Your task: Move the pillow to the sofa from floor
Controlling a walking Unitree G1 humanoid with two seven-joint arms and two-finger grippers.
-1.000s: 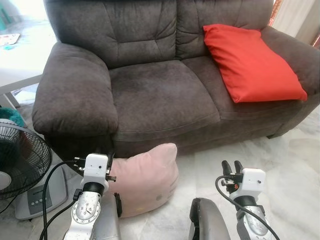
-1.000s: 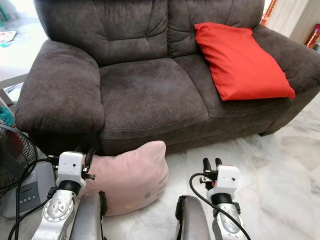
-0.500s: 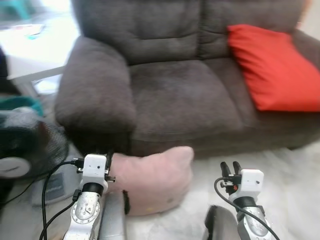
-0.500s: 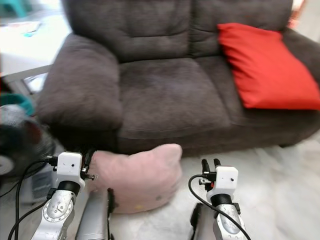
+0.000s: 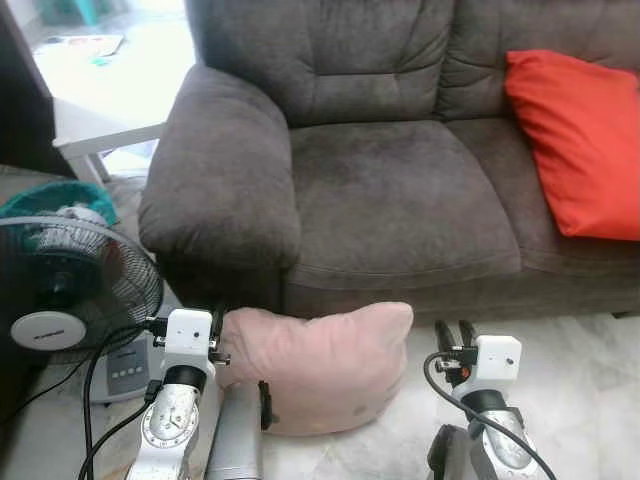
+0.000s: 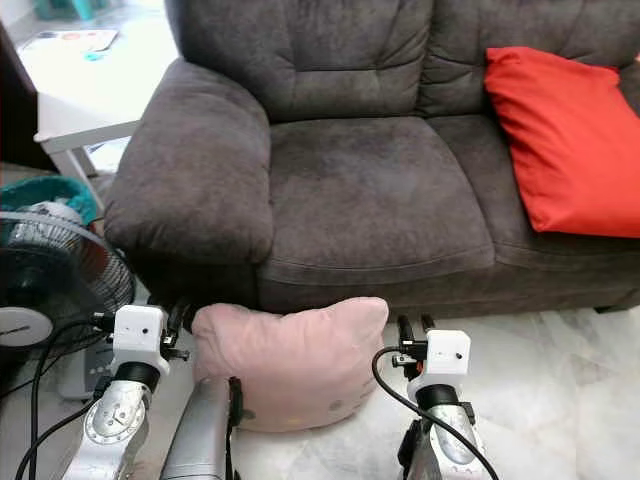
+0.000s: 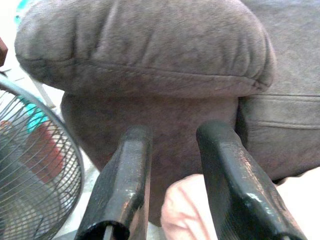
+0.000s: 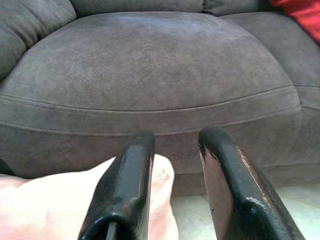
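Eye views: pink pillow (image 5: 325, 365) on floor (image 5: 590, 370), against sofa (image 5: 400, 190) front, between left gripper (image 5: 218, 320) and right gripper (image 5: 452, 332). Red pillow (image 5: 580, 140) on right seat. Fan (image 5: 70, 290) beside left armrest.
Left wrist: fingers (image 7: 125, 185) parted, nothing between, pillow corner just below.
Right wrist: fingers (image 8: 127, 185) parted, empty, pillow edge beside them.

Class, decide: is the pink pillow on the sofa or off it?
Off. The pink pillow lies on the floor against the sofa front, between the left claw and right claw.
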